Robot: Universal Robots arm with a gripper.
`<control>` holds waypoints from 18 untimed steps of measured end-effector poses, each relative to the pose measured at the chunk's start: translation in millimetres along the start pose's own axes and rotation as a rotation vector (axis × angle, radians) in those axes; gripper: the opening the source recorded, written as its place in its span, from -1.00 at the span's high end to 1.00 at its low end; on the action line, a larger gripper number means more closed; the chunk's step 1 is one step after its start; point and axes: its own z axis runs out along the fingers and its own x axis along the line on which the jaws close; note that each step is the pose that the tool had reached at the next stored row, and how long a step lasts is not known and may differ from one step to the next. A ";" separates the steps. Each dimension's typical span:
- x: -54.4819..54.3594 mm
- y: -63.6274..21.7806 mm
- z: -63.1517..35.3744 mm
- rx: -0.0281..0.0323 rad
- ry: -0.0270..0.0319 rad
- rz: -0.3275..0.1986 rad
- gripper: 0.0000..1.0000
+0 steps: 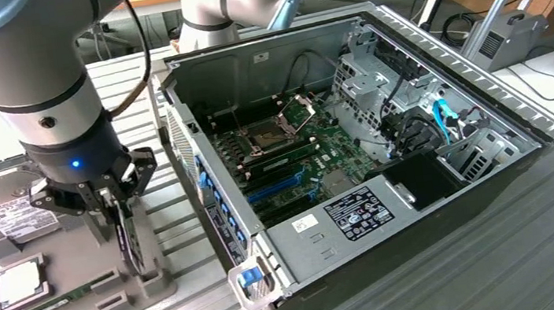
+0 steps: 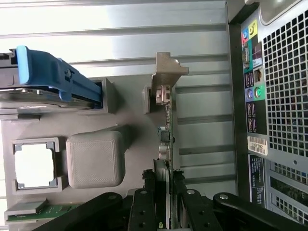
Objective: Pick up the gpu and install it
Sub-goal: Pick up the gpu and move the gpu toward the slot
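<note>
Wrist view: jaws clamped on both faces of the gpu [image 2: 165, 120], which stands on edge in the grey tray [image 2: 132, 115], silver bracket [image 2: 168, 70] at its far end; tray rests on the slatted surface [image 2: 144, 38] beside the open computer case [image 1: 309, 238].

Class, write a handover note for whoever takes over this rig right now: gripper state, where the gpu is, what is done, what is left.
Gripper: jaws closed on the gpu, one either side of its upper edge.
Gpu: upright and edge-on at its slot in the grey tray, on the exterior view's left of the open case. I cannot tell whether it has lifted clear of the slot.
Done: reach and grasp.
Left: the gpu is not yet in the case, so the install is undone.
</note>
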 end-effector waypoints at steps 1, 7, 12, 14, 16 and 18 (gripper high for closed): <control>0.3 4.3 0.2 0.0001 -0.0002 0.000 0.47; 1.8 28.4 1.0 -0.0001 -0.0014 0.000 0.48; 3.7 31.2 -6.1 -0.0006 -0.0102 -0.001 0.48; 5.4 31.2 -7.7 -0.0013 -0.0170 -0.001 0.48; 7.1 30.6 -8.1 -0.0015 -0.0214 -0.002 0.48; 8.5 29.1 -8.4 -0.0017 -0.0252 -0.003 0.48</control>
